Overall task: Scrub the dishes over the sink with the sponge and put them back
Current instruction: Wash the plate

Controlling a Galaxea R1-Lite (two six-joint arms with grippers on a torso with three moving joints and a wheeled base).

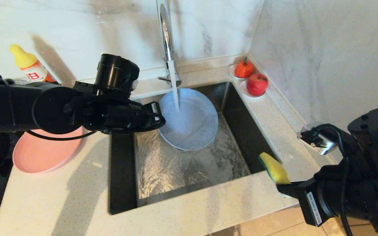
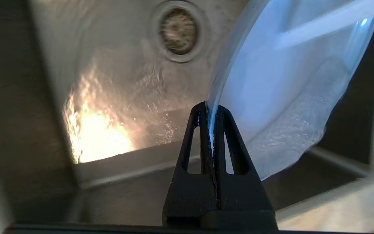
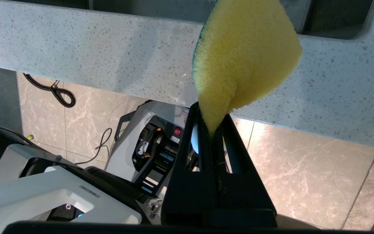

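My left fingers (image 2: 210,112) are pinched tight on the rim of the light blue plate (image 1: 189,121), one on each face of it. I hold the plate tilted over the sink (image 1: 189,164), under the faucet (image 1: 166,36), and the stream of water (image 1: 175,88) lands on its inner face and runs off the low edge into the basin. The sink floor is wet and rippled, and in my left wrist view the drain strainer (image 2: 178,31) lies beyond the plate, uncovered.

My right fingers (image 3: 211,128) are pressed together on one end of the sponge (image 3: 242,55), squeezing it thin there while the rest bulges out yellow, with a sliver of its green face at the far edge. I hold it just off the front right corner of the sink, over the edge of the desk (image 1: 77,196), well apart from the blue plate.

The pink plate (image 1: 41,154) lies flat on the desk to the left of the sink, partly under my left arm. A yellow-capped bottle (image 1: 30,65) stands behind it by the wall. Two red fruits on small white saucers (image 1: 250,78) sit in the far right corner.
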